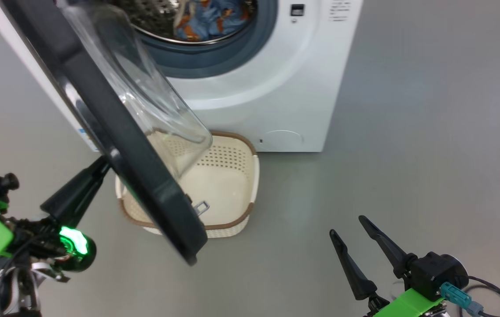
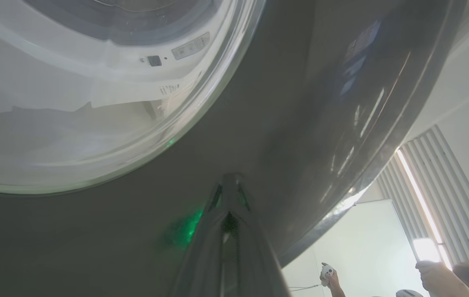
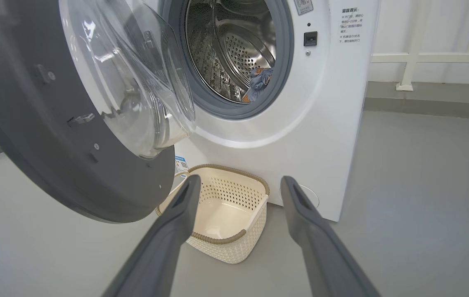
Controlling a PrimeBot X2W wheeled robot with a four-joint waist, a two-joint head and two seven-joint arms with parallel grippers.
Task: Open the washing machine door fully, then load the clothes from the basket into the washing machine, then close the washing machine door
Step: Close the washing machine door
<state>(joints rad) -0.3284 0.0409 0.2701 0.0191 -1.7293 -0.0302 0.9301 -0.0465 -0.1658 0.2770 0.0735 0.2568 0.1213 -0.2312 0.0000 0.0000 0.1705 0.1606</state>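
On the white front of the washing machine (image 3: 325,123), right of the drum opening, stands a block of small black Chinese print (image 3: 350,25). Its heading seems to read 温馨提示; the lines beneath are too small to make out. A blue label sticker (image 3: 181,163) low on the front carries print too fine to read. A cut-off sticker (image 3: 304,5) at the top edge is unreadable.
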